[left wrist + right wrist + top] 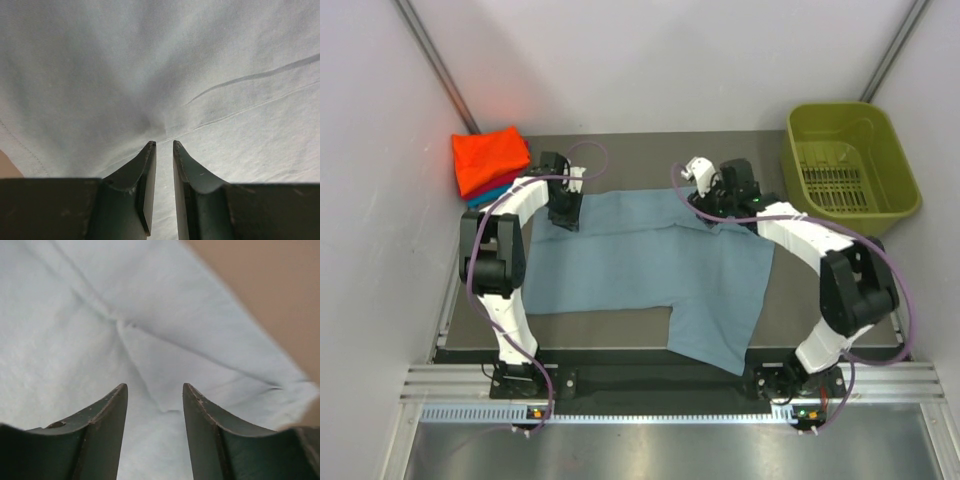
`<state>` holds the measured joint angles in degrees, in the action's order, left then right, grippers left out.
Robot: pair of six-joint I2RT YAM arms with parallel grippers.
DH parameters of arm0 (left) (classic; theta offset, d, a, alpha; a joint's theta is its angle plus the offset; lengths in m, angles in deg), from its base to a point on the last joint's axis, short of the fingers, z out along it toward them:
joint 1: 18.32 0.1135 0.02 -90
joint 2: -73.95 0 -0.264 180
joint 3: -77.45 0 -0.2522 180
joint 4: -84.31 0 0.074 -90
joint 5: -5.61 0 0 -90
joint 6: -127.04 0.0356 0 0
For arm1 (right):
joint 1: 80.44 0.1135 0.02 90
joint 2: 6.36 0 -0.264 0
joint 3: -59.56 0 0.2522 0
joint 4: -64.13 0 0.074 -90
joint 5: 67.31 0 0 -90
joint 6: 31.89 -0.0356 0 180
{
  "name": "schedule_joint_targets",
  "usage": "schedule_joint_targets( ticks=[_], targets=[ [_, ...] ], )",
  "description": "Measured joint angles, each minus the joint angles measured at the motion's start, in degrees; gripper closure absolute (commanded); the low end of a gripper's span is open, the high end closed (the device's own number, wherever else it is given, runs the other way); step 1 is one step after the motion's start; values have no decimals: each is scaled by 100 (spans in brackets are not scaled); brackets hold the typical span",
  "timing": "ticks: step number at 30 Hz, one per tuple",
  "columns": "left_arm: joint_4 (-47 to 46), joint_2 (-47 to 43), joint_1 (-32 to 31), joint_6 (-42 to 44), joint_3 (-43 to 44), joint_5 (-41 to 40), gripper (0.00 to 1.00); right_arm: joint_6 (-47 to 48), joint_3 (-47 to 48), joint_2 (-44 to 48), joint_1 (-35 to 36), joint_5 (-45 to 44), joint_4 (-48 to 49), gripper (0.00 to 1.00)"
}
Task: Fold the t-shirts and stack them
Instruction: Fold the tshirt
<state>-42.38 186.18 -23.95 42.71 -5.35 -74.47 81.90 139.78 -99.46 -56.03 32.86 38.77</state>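
Observation:
The large grey-blue t-shirt lies spread flat across the table, one part hanging over the near edge. My left gripper is at its far left corner. In the left wrist view this gripper has its jaws nearly together, with cloth puckering into creases at the tips. My right gripper is at the shirt's far right part. In the right wrist view it stands open just over creased cloth, gripping nothing. A folded orange t-shirt lies on a dark red one and a blue one at the far left.
An olive-green plastic basket stands at the far right corner. Bare tan table shows just past the shirt's edge in the right wrist view. White walls close in the table on the left, the back and the right.

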Motion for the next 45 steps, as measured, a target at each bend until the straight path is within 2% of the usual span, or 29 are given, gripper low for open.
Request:
schedule_joint_targets(
  ticks=[7,25,29,32,34,35,36,39,45],
  targets=[
    [0,-22,0,0,-59,-55,75,20,98,-721,17,164,-376,57],
    [-4,-87,2,-4,-63,-98,76,306,227,-1088,20,-92,-450,57],
    [-7,-90,0,-7,-63,-101,76,374,227,-1147,24,-245,-435,59],
    [-4,-96,2,-4,-63,-120,76,422,227,-1235,26,-385,-426,64],
    [-4,-98,0,-7,-63,-125,76,439,227,-1303,33,-470,-428,71],
    [-7,-98,2,-7,-63,-133,76,463,227,-1338,39,-501,-428,78],
    [-4,-98,2,-7,-63,-140,76,474,227,-1351,50,-535,-433,88],
    [-7,-107,0,-7,-63,-142,76,483,227,-1362,76,-599,-424,100],
    [-7,-114,0,-11,-63,-140,76,492,227,-1329,94,-651,-442,100]
  ],
)
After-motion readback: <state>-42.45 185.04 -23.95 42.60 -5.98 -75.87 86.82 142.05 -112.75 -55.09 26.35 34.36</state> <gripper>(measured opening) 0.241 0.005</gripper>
